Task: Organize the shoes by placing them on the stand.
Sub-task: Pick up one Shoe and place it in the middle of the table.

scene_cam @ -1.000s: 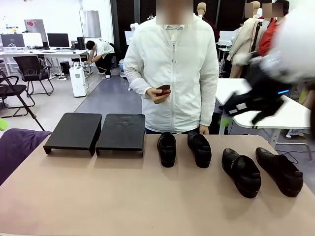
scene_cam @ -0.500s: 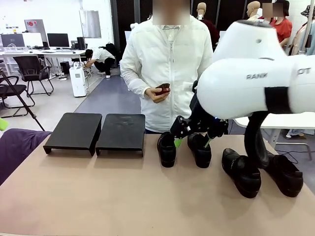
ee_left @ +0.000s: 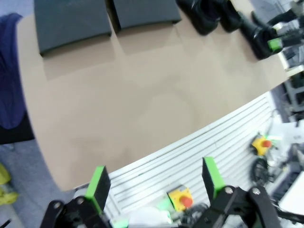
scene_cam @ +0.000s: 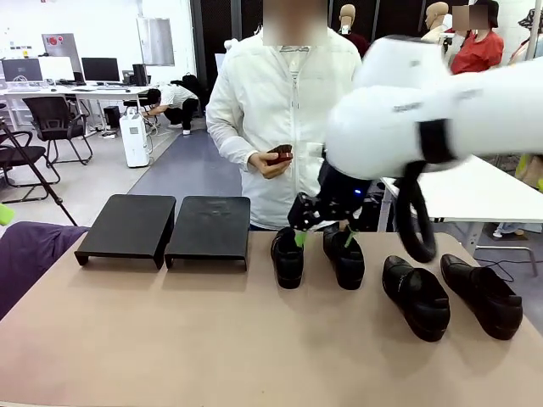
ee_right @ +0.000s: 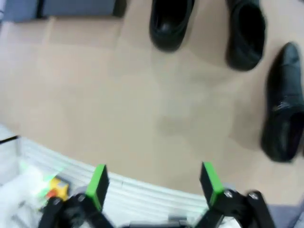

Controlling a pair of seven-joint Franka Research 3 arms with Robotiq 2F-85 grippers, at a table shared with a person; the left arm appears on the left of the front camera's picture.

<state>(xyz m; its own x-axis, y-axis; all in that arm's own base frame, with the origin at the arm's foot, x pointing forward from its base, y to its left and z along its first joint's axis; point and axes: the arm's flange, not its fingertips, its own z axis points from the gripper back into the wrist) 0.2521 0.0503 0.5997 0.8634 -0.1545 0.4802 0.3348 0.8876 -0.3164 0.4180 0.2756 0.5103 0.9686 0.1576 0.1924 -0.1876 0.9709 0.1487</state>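
Note:
Four black shoes stand in a row on the tan table: two [scene_cam: 288, 256] [scene_cam: 344, 257] at the middle, two [scene_cam: 415, 297] [scene_cam: 482, 294] at the right. The stand's two black trays [scene_cam: 129, 227] [scene_cam: 209, 229] sit at the far left, bare. My right gripper [scene_cam: 322, 236] hangs open, high over the table, in front of the middle pair. Its wrist view looks down on three shoes [ee_right: 171, 23] [ee_right: 244, 33] [ee_right: 282, 109], with its fingers [ee_right: 153, 183] spread and nothing between them. My left gripper [ee_left: 154, 183] is open above the table's near edge, with the trays [ee_left: 71, 23] far ahead.
A person in a white jacket [scene_cam: 293, 127] stands at the far side behind the middle shoes, holding a small dark red object [scene_cam: 280, 155]. A purple cloth [scene_cam: 30, 254] lies at the table's left edge. Bare tabletop [scene_cam: 212, 339] spreads across the near half.
My right arm has swung in from the far right and now hangs before the middle pair of shoes. Shoes, trays and the left gripper have not moved.

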